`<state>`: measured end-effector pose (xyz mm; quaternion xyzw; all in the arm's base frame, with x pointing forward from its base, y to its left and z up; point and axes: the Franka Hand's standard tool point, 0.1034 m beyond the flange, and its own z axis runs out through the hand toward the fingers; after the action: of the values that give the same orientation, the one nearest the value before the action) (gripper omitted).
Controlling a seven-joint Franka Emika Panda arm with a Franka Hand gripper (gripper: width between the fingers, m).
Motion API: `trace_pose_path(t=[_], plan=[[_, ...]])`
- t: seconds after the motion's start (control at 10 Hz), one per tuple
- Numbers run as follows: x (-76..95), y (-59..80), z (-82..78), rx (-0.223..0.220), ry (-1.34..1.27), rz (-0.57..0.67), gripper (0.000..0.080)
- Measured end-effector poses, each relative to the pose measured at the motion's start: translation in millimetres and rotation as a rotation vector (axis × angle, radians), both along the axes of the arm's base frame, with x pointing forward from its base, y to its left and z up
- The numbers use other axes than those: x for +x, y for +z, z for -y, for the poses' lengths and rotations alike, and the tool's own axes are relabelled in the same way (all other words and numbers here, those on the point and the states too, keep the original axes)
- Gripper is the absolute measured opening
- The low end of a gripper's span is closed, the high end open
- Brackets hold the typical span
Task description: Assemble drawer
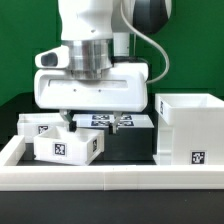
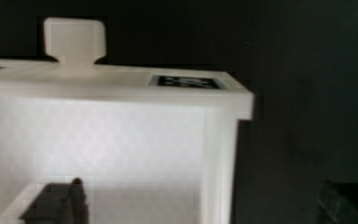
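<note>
So the drawer (image 1: 190, 118) is found in three separate pieces on the table (image 1: 128, 150); the tall housing (image 1: 188, 135) is parked by the front corner on the exterior view's right, open top up, its tag turned to the front edge; one small box (image 1: 66, 146) is sat near the front edge toward the exterior view's left, just behind the low border rail (image 1: 110, 178), and a second small box (image 1: 30, 124) is tucked right behind it, nearer the table edge on that same side; the marker board (image 1: 98, 117) can be spotted lying flat further back, about mid-table; the end effector (image 1: 93, 122) is hung low over the nearer small box, fingers (image 2: 55, 200) spread well apart and not clamped on anything; in the wrist view a stubby knob (image 2: 73, 45) is seen on the box's far wall, one finger is shown against the white box and the other over bare table, so a side wall is straddled; whether the box is actually touched can't be told, tbh.
</note>
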<state>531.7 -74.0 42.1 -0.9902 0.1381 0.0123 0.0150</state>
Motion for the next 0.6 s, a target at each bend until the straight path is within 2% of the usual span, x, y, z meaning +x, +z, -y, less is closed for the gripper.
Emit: trace_pose_path(t=[0.4,0.6], plan=[[-5.6,-27.3,2.6,-0.014,-0.030,-0.005,0.0649],[-7.9,-34.4,-1.9,-0.019,-0.023,-0.008,0.0649]])
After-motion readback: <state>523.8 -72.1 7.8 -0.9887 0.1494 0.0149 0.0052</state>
